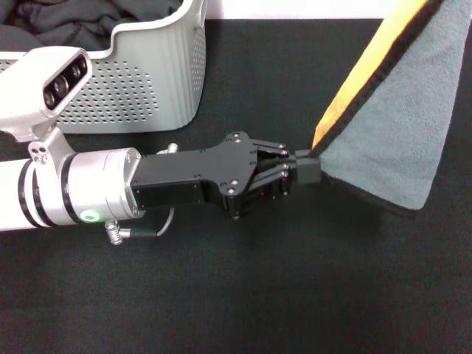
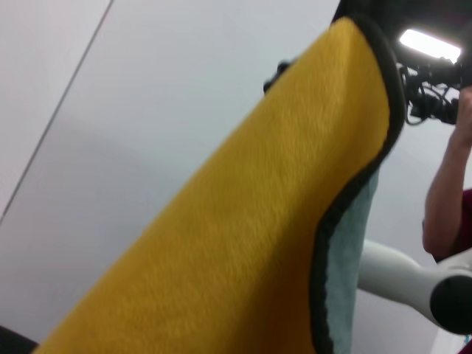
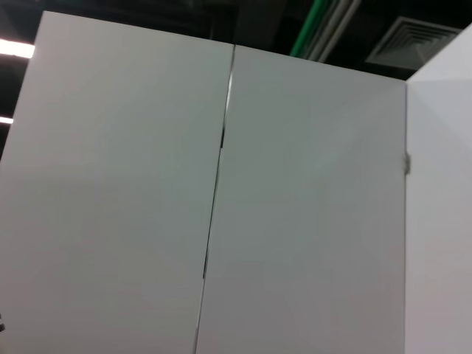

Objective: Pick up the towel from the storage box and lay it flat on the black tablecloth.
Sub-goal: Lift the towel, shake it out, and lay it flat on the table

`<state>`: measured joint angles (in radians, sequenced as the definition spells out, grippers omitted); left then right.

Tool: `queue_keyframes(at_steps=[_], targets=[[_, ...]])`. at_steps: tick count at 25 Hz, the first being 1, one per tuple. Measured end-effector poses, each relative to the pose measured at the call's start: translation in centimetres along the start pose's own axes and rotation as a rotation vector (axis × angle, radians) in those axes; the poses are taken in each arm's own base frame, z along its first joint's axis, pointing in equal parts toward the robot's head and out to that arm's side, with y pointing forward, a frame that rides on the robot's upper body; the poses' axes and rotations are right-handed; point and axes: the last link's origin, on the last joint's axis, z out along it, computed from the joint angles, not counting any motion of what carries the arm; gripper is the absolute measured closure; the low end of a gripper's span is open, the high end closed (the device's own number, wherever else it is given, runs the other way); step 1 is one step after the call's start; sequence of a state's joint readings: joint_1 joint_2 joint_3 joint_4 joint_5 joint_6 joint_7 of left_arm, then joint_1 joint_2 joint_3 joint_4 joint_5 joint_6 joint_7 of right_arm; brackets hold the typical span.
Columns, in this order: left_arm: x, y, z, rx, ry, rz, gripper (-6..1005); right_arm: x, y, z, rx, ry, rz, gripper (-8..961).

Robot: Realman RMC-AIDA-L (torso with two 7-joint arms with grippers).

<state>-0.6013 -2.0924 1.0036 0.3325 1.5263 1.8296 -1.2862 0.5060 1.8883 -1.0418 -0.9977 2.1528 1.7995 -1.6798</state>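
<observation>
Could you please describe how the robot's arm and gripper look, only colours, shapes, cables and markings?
The left arm is a white and silver cylinder with a small green light and a thin grey cable. A white camera housing sits on top. Its flat black plate with small screws narrows into the black-fingered left gripper. The right arm is not visible.

Grey-teal towel (image 1: pixel 402 125) lifted, grey storage box (image 1: pixel 158 74) behind

Pale grey wall panels (image 3: pixel 221 206) filled the background, split by a thin dark vertical seam (image 3: pixel 218 169). Above them ran a dark ceiling with a green pipe (image 3: pixel 310 29), a square air vent (image 3: pixel 413 40) and a lit strip lamp (image 3: pixel 15 49). Another bright ceiling lamp (image 2: pixel 428 44) glowed elsewhere.
</observation>
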Motion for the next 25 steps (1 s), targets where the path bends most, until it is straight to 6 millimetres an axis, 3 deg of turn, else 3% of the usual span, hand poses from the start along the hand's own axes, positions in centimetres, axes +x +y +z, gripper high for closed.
queue_keyframes(at_steps=[5,14,19,25], targets=[[1.2,-0.4,-0.7,0.031,0.059,0.018,940,0.7,0.4,-1.0,0.031,0.01,0.027,947],[5.8,-1.4,-3.1,0.07,0.088,0.13,953,1.3,1.5,-4.0,0.126,0.037,0.066,947],[6.8,-0.7,-4.2,0.037,0.064,0.147,953,2.2,2.8,-6.5,0.211,0.094,0.099,947],[7.8,-0.3,-5.2,0.04,0.101,0.182,954,3.1,3.7,-7.7,0.243,0.127,0.172,946]])
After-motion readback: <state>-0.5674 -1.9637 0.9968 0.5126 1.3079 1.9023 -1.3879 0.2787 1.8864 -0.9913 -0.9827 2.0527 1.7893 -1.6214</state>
